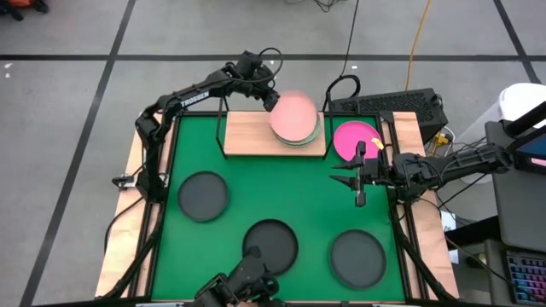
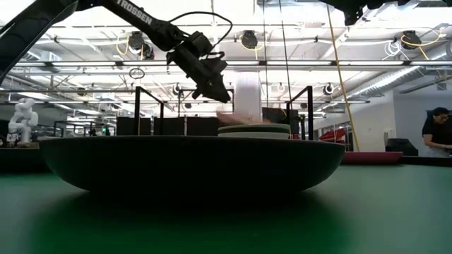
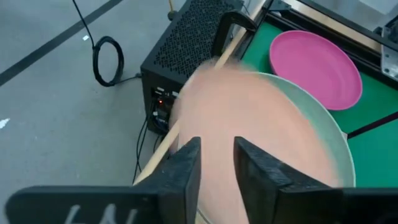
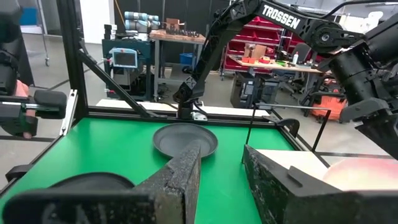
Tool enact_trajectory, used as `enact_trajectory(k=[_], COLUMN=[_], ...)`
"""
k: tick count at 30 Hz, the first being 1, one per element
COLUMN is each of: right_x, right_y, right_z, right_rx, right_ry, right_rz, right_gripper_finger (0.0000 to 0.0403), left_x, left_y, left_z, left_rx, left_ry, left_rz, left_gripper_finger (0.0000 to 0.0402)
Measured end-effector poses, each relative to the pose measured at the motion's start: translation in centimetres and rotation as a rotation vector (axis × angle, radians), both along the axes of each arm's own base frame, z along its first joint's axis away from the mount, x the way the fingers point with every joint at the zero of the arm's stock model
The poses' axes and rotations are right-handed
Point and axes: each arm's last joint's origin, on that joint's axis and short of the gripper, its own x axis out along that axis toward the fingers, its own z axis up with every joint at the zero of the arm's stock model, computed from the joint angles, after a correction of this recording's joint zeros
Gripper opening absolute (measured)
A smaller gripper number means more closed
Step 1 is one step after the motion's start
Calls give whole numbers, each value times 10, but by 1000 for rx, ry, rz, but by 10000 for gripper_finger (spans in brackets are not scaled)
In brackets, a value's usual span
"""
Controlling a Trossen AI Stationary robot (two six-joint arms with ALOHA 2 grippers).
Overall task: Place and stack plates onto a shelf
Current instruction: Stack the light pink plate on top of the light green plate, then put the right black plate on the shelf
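The left arm reaches across the far side of the shelf (image 1: 275, 136), its left gripper (image 1: 275, 101) narrowly parted above the light pink plate (image 1: 293, 116), which tops the stack at the shelf's right end. The right gripper (image 1: 345, 179), slightly parted and empty, hovers just right of the shelf beside the magenta plate (image 1: 353, 137).

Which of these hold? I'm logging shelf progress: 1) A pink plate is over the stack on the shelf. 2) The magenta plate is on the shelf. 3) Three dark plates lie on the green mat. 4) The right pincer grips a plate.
1) True: the light pink plate is above the stack on the shelf, by the left pincer.
2) False: the magenta plate lies beside it.
3) True.
4) False: the right pincer is open, empty.
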Motion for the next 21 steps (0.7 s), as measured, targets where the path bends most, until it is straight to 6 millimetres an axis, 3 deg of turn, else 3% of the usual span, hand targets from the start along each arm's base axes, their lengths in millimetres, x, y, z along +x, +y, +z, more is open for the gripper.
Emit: enact_trajectory(k=[11, 17, 21], right_x=[0, 0, 0], right_y=[0, 0, 0], right_z=[0, -2, -3], right_rx=[0, -1, -4], right_ry=[3, 23, 35], right_rz=[0, -1, -1], right_gripper_finger=[105, 105, 105], left_x=[4, -15, -33], left_y=[-8, -32, -65], left_z=[10, 71, 117], left_rx=[46, 154, 268], left_ry=[-34, -164, -226], left_rz=[-38, -107, -159], left_gripper_finger=[124, 124, 120])
